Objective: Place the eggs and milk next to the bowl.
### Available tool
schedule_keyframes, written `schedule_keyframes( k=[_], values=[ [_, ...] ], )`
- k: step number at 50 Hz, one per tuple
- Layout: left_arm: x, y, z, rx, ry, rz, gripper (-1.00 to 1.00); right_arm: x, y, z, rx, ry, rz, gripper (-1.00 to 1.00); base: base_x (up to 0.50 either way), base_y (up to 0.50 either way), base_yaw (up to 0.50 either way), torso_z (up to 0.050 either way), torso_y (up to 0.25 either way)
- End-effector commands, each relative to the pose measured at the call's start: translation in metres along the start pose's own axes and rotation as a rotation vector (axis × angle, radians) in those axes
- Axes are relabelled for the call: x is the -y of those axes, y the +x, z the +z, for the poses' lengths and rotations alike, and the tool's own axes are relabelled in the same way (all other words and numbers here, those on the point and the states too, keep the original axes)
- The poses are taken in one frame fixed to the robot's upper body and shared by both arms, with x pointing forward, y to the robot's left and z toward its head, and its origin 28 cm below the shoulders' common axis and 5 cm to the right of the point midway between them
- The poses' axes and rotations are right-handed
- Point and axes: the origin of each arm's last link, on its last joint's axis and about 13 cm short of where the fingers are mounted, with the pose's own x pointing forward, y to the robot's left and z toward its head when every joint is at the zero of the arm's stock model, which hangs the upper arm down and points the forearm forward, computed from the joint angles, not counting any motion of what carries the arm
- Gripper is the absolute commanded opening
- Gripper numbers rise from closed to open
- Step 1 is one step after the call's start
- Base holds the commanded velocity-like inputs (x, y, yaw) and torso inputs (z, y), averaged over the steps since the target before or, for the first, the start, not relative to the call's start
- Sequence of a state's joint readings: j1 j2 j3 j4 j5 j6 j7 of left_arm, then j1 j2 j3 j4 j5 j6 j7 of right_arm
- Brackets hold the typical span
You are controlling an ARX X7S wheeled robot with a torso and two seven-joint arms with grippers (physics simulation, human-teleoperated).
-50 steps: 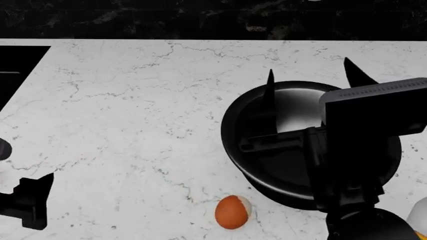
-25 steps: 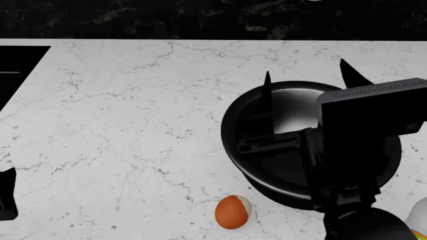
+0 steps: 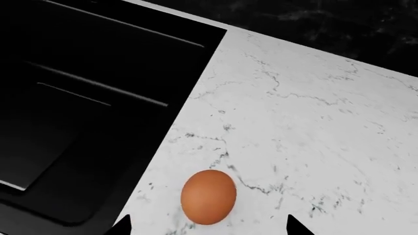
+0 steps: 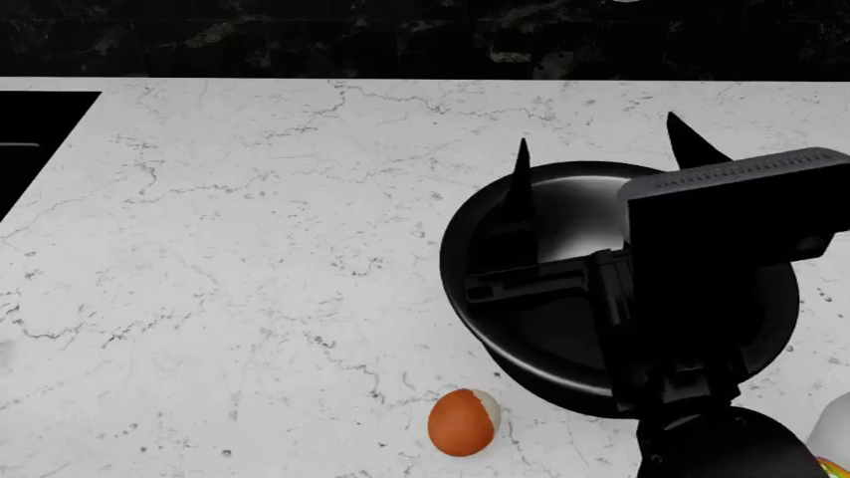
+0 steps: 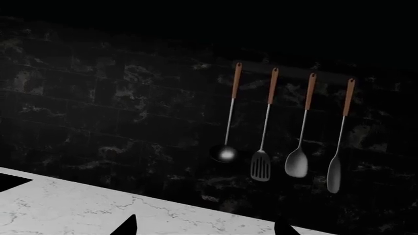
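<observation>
Left gripper (image 3: 207, 229) shows only as two dark fingertips spread wide in its wrist view, with nothing held; one egg (image 3: 208, 197) lies on the marble just ahead of the gap between them. My worry is the dark sink (image 3: 85, 112) close beside that egg: a fingertip that clips the shell off-centre could roll it over the edge (eggs roll readily on a hard, smooth top).

Right gripper (image 4: 600, 159) hangs over the bowl (image 4: 505, 349) in the head view, its two fingertips well apart and empty, and its arm hides much of the bowl. Its wrist camera looks at the dark wall and a row of hanging utensils (image 5: 287, 132), so it gives no help with the counter below.

Second egg (image 4: 464, 422), with a whitish patch, already sits just beside the bowl's near rim. Milk (image 4: 833, 430) peeks in at the head view's corner, near the bowl. A descending right arm could knock either one.
</observation>
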State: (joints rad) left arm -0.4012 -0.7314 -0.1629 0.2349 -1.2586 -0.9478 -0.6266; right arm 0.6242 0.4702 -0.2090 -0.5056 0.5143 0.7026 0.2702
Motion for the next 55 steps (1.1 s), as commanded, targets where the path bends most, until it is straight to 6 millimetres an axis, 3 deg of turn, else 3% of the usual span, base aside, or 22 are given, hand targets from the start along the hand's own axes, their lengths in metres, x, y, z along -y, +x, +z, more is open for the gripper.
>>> schedule_keyframes(
  k=[1, 55],
  values=[
    [-0.003, 0.011, -0.002, 0.008, -0.066, 0.02, 1.0, 0.001, 0.001, 0.002, 0.015, 0.015, 0.004, 1.0, 0.0, 0.0, 0.0, 0.0, 0.0],
    [0.006, 0.047, -0.017, -0.043, -0.008, 0.016, 1.0, 0.002, 0.0, -0.001, 0.006, 0.013, -0.003, 1.0, 0.0, 0.0, 0.0, 0.0, 0.0]
  ],
)
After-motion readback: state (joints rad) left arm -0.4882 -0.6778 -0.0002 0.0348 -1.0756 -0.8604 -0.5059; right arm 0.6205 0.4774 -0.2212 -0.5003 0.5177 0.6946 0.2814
